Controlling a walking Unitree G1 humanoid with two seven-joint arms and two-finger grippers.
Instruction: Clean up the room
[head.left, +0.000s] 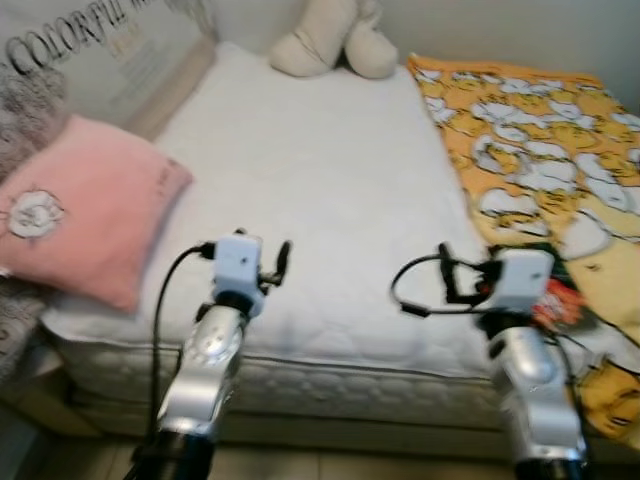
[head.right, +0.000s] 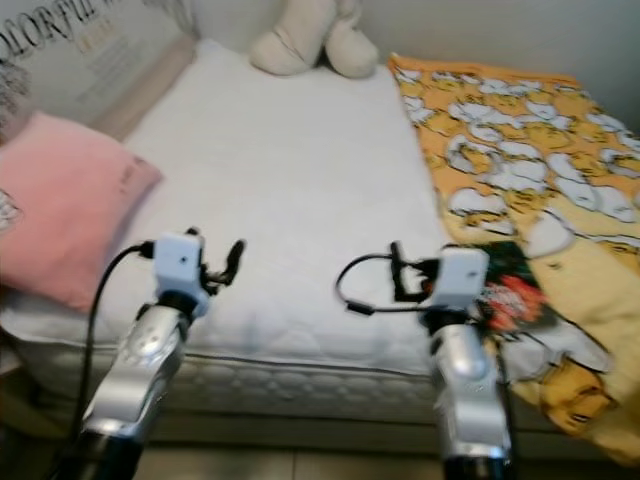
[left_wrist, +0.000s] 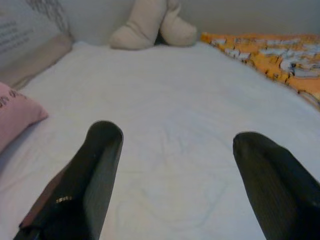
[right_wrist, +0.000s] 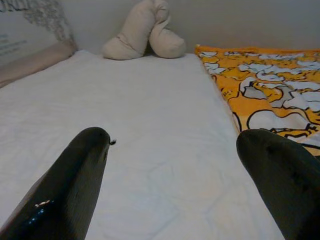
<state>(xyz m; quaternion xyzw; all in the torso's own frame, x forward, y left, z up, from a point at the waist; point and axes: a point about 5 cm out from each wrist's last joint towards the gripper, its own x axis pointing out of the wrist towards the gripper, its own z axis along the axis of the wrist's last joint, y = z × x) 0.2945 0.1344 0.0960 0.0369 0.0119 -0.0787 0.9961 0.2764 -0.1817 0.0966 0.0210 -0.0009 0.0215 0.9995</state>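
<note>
The orange blanket (head.left: 540, 150) lies along the right side of the white mattress (head.left: 310, 180), its near end spilling over the front edge. The left gripper (left_wrist: 175, 165) and right gripper (right_wrist: 175, 170) are held out level over the near edge, jaws wide and empty. Bare mattress stretches ahead to the beige plush toy (head.left: 335, 40) at the wall, with a pink pillow (head.left: 85, 205) on the left edge.

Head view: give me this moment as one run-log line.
left gripper: open, over white mattress | right gripper: open, near orange blanket | pink pillow: on bed, robot's left
</note>
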